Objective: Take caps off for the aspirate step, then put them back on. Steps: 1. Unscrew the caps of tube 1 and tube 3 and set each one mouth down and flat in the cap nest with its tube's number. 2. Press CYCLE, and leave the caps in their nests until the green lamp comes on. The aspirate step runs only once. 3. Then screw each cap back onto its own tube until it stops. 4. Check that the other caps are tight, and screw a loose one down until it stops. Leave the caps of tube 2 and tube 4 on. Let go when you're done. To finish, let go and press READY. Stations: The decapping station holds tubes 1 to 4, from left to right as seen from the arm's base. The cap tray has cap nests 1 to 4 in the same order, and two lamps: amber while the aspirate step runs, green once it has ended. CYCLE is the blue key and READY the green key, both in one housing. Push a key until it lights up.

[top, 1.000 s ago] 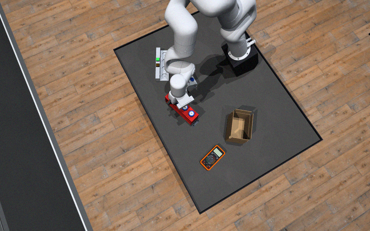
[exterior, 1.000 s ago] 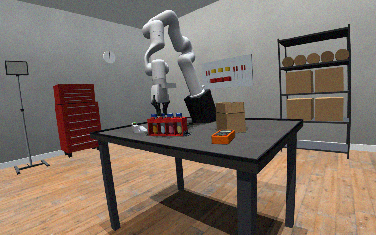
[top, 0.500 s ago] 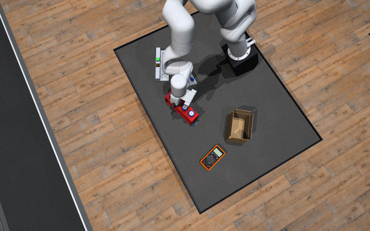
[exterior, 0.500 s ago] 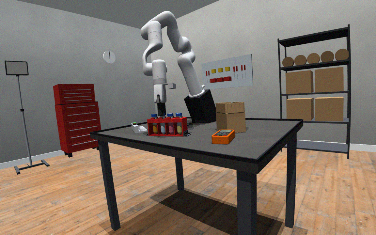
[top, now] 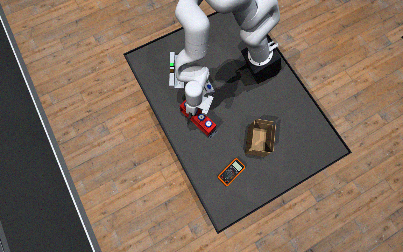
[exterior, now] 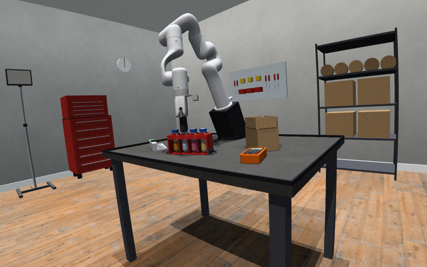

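The red decapping station (top: 197, 118) (exterior: 190, 143) stands on the dark table with its four tubes upright. My gripper (top: 192, 112) (exterior: 183, 128) points straight down over the second tube from the left in the exterior view, tube 3. It is shut on that tube's blue cap, which sits at the tube's top, level with the others. The fingers hide most of it. Blue caps sit on the other tubes (exterior: 175, 131) (exterior: 193, 130) (exterior: 202, 130). The white cap tray (top: 171, 70) (exterior: 156, 145) shows a lit green lamp (top: 171, 64). The blue CYCLE key (top: 208, 86) shows beside my wrist.
An open cardboard box (top: 260, 138) (exterior: 261, 132) and an orange multimeter (top: 231, 172) (exterior: 253, 155) lie on the table away from the station. The arm's black base (top: 261, 64) stands at the back. My forearm hides part of the key housing and the cap tray.
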Available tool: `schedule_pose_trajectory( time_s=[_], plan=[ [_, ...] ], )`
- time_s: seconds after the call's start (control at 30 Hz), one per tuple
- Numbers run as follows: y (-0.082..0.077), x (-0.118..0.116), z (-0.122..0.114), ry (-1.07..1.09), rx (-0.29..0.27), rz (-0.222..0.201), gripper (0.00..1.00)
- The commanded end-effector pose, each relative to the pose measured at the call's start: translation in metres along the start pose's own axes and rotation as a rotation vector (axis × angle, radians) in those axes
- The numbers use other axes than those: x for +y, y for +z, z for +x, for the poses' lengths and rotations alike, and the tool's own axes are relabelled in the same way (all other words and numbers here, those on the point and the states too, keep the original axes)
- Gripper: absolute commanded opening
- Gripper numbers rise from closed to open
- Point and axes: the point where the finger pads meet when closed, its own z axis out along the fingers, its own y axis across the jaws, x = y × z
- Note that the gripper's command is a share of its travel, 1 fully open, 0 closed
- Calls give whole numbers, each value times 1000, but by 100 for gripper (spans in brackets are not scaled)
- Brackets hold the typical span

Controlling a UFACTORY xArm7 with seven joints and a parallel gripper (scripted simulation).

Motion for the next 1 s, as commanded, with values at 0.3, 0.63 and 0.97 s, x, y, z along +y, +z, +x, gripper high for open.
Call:
schedule_pose_trajectory(
  time_s=[0.3,0.63,0.97],
  plan=[
    [0,1,0,166,0,-2,0],
    [0,1,0,466,0,-2,0],
    [1,1,0,766,0,-2,0]
  ],
)
